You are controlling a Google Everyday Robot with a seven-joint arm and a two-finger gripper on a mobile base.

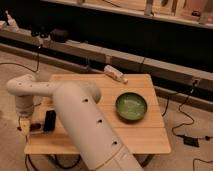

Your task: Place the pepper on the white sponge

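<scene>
Currently tool [24,126] hangs at the desk's [145,137] left edge, beside the black phone [49,120]; grip state: cannot tell. Pepper [35,128] seems just beside it. I can't spot the white sponge, so a blind drop risks missing.

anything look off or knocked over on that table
Nothing is spilled, but a bottle is toppled. The green bowl sits upright on the wooden table; the whitish bottle lies on its side near the far edge. The gripper is at the table's left edge beside a black flat object.
</scene>
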